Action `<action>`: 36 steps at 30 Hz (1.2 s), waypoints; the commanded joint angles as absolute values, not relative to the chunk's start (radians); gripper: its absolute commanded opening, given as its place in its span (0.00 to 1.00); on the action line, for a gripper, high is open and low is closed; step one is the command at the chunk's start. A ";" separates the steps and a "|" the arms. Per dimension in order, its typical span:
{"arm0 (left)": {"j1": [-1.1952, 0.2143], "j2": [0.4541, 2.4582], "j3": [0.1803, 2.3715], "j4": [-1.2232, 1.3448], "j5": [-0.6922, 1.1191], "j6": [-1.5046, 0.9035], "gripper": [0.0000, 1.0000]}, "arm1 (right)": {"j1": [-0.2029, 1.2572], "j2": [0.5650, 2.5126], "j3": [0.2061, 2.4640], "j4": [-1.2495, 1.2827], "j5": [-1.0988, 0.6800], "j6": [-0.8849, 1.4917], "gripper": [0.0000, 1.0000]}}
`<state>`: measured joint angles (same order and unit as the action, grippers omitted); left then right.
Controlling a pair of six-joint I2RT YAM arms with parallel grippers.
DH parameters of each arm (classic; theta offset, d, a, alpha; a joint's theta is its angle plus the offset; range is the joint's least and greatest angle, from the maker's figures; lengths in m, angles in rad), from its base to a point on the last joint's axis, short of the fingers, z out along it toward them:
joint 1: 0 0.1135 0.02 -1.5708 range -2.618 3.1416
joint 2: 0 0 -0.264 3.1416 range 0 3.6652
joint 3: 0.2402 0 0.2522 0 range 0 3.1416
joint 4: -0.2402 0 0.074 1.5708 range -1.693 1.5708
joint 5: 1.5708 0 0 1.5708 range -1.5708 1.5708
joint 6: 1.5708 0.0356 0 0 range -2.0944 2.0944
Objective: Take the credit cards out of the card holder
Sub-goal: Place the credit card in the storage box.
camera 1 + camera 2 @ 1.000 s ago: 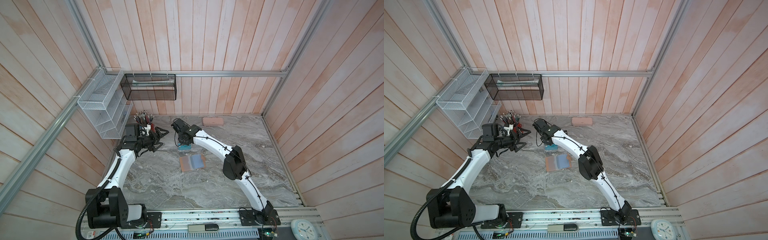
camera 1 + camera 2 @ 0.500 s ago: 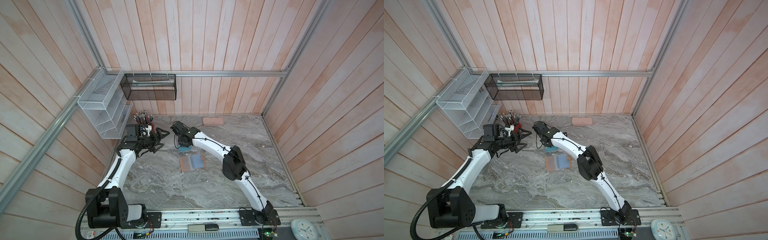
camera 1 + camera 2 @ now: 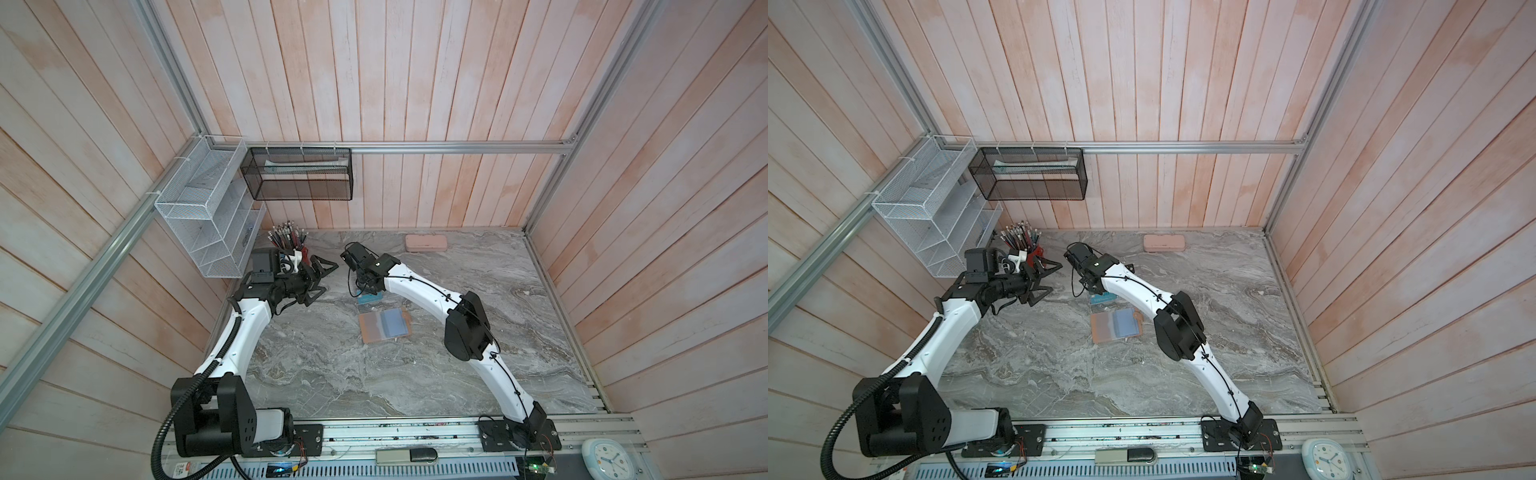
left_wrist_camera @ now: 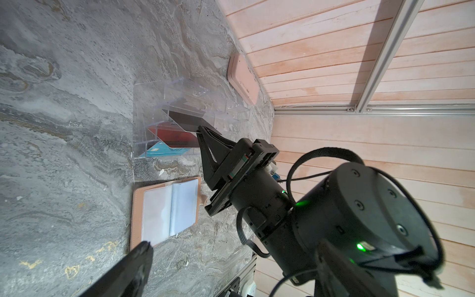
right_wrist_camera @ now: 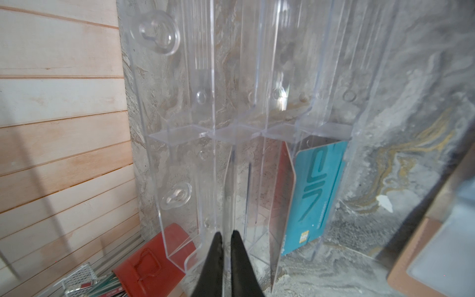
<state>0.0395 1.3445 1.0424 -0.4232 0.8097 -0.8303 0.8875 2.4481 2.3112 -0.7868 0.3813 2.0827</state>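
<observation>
The card holder lies open and flat on the marble table, pale sleeves up, exactly where it lay a second ago. Just beyond it, the clear acrylic rack holds three cards in neighbouring slots. The teal card is nearest the holder, the red card next, and the black card beyond. The right gripper meets the black card's edge. Its fingers, pressed together a second ago, now stand a narrow slit apart, and I cannot tell whether they still pinch the card. Its wrist sits slightly lower than before. The left gripper hovers beside the rack, fingers spread wide, unchanged. Behind it stands the red pen cup, and the pink case lies by the far wall.
</observation>
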 commanded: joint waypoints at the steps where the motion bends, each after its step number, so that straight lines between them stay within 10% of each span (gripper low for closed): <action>1: 0.048 1.328 1.067 -0.433 0.802 -0.808 1.00 | 0.876 2.475 2.326 -0.819 0.403 2.566 0.22; 25: 0.038 1.286 1.089 -0.469 0.705 -0.781 1.00 | 0.847 2.172 1.874 -0.456 0.401 2.292 0.47; 36: -0.049 1.286 1.085 -0.483 0.613 -0.755 1.00 | 0.739 1.859 1.480 -0.122 0.270 1.871 0.86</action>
